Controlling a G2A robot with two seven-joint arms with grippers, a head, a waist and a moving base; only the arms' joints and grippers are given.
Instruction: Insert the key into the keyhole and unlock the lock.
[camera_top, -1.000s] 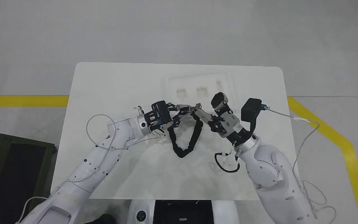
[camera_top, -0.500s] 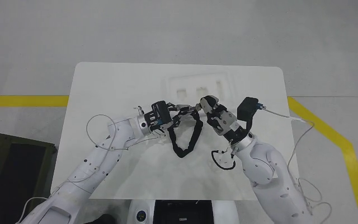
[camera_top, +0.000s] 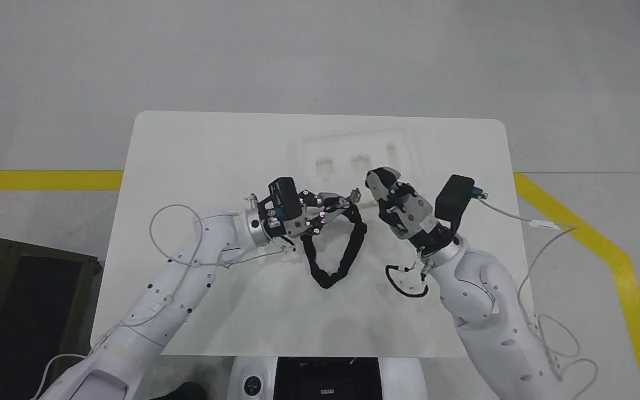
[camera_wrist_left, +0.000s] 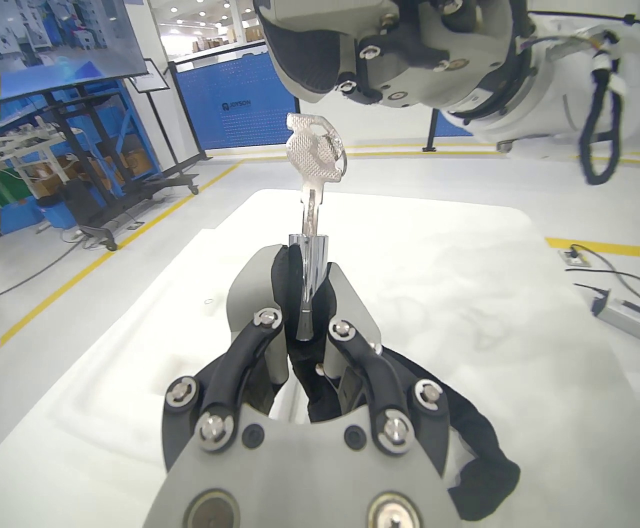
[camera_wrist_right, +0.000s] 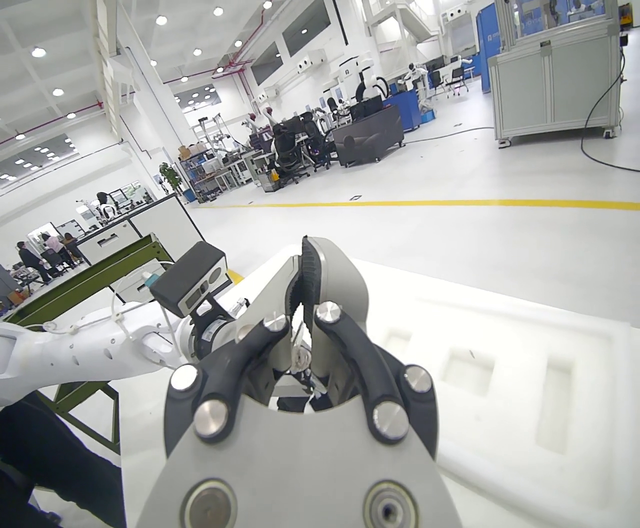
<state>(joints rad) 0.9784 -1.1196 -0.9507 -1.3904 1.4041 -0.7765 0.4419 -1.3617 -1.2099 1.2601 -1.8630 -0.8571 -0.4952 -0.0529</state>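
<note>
One key (camera_wrist_left: 315, 150), blade inside the lock (camera_wrist_left: 310, 272).

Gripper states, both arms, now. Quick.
Left gripper: shut on the lock, with the key standing in its keyhole.
Right gripper: shut, nothing seen between its fingers.

A white, glossy floor (camera_top: 300, 60) is seen all round, marked with yellow lines (camera_top: 60, 180), and a white table (camera_top: 180, 160) is placed on it. A large screen (camera_wrist_left: 65, 45) is carried on a black wheeled stand, with blue partition panels (camera_wrist_left: 235, 85) set beside it. Round ceiling lights (camera_wrist_right: 161, 20) are lit overhead. Desks with black office chairs (camera_wrist_right: 287, 145) and a grey framed cabinet (camera_wrist_right: 550, 90) are ranged farther off.
</note>
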